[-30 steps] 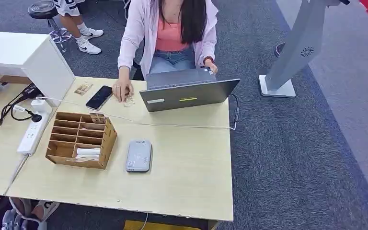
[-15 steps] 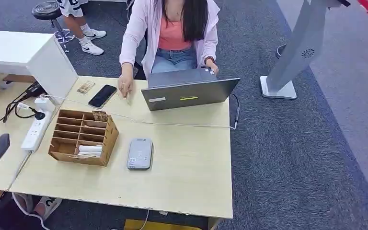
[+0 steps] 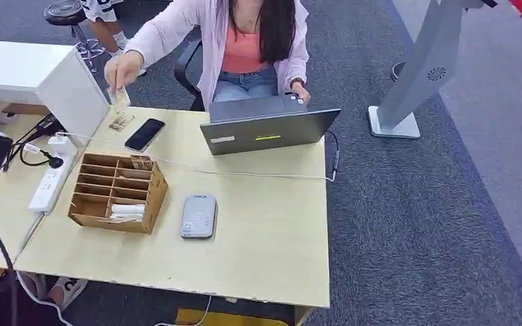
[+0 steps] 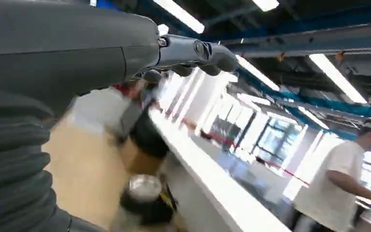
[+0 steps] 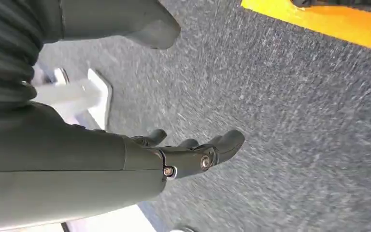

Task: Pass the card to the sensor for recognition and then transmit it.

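Both our left hand (image 4: pixel 193 53) and right hand (image 5: pixel 193 154) are empty with fingers loosely spread, while a person's hand (image 3: pixel 121 70) holds a card (image 3: pixel 119 99) above the bench (image 3: pixel 258 238).

From my right wrist camera I see my right hand (image 5: pixel 193 154) hanging over grey carpet (image 5: pixel 290 125), holding nothing, its dark fingers (image 5: pixel 222 142) loosely extended and slightly apart, the thick grey thumb (image 5: pixel 149 26) set well away from them. A yellow strip (image 5: pixel 328 19) runs along one corner of the floor. A white flat base (image 5: pixel 84 96) sits on the carpet, blurred, beside my arm's ribbed cover (image 5: pixel 5 48).
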Available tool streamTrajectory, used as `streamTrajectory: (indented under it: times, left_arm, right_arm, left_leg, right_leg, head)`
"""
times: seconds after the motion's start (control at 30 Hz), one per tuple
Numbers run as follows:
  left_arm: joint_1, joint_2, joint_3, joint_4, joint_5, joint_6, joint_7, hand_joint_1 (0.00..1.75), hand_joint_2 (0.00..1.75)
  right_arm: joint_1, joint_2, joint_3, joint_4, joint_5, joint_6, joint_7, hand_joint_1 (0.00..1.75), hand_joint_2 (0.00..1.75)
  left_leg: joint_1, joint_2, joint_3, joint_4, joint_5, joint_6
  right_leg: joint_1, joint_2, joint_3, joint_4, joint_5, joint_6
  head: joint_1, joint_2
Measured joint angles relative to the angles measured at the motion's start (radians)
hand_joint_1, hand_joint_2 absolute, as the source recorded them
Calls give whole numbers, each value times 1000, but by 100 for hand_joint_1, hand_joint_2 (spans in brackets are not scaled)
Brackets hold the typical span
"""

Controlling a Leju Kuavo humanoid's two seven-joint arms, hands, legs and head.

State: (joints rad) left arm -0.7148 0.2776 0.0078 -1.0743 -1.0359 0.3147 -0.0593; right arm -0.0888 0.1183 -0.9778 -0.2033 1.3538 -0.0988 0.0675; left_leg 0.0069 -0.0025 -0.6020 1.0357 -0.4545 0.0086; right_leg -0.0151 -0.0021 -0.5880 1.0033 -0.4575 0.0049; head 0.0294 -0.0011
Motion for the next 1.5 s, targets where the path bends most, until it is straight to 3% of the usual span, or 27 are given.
streamTrajectory:
  times: [0.07, 0.17, 0.4, 1.5]
  left_arm:
    - [-147, 12, -77, 144, -129, -11, 60, 0, 175]
    - [-286, 15, -167, 299, -208, -16, 106, 0, 175]
    - [-383, 5, -239, 449, -230, -13, 126, 0, 175]
    - [-398, -23, -283, 547, -268, 13, 131, 0, 175]
  right_arm:
    - [-3, 3, 10, 2, 9, 5, -7, 0, 175]
    - [-3, 7, 22, 2, 15, 4, -21, 0, 175]
    - [-3, 9, 32, 3, 18, 3, -25, 0, 175]
    - [-3, 16, 46, 8, 28, 8, -30, 0, 175]
  left_leg:
    - [0, 1, -3, -1, 3, -2]
    - [0, 8, -3, -1, 3, -2]
    - [-1, 10, -4, 0, 3, -2]
    - [-1, 9, -5, -1, 4, -1]
  right_leg:
    - [0, 1, -2, 0, 4, -1]
    - [0, 8, -5, 1, 8, -2]
    - [-1, 11, -7, 0, 8, -1]
    - [-1, 11, -7, 0, 8, -1]
  head:
    - [0, 0]
    - [0, 0]
    - [0, 0]
    - [0, 0]
